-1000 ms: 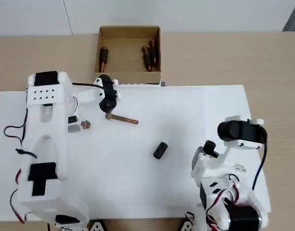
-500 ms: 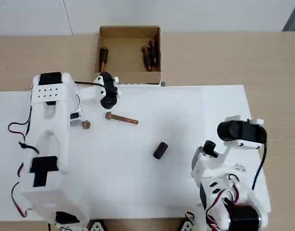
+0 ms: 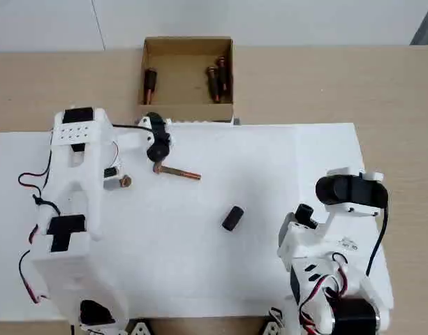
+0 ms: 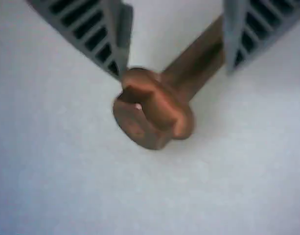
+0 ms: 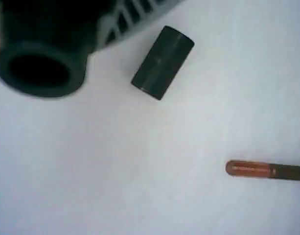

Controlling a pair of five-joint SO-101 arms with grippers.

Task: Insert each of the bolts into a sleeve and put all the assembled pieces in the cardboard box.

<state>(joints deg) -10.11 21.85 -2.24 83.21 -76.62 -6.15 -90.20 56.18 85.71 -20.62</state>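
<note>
**Station Status: Bolt Pickup**

The left gripper [image 4: 176, 66] has its fingers spread astride the shank of a bolt [image 4: 154, 115] lying on the white sheet [image 3: 283, 153] near the cardboard box [image 3: 188, 109]. One fingertip [image 4: 110, 44] touches the bolt head. A second bolt [image 3: 177, 172] lies beside the left arm. The loose sleeve [image 3: 232, 218] lies farther out. The right gripper [image 5: 57, 49], farthest out, is closed on a held sleeve [image 5: 39, 71]. Three assembled pieces [image 3: 212, 82] lie inside the box.

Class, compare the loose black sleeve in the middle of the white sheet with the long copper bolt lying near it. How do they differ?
The sleeve is black; the bolt is copper-coloured. The sleeve is a short, stubby tube; the bolt is long and thin with a wider head. The sleeve lies slanted; the bolt lies nearly crosswise. Both lie on their sides on the white sheet, apart and unjoined.
</note>
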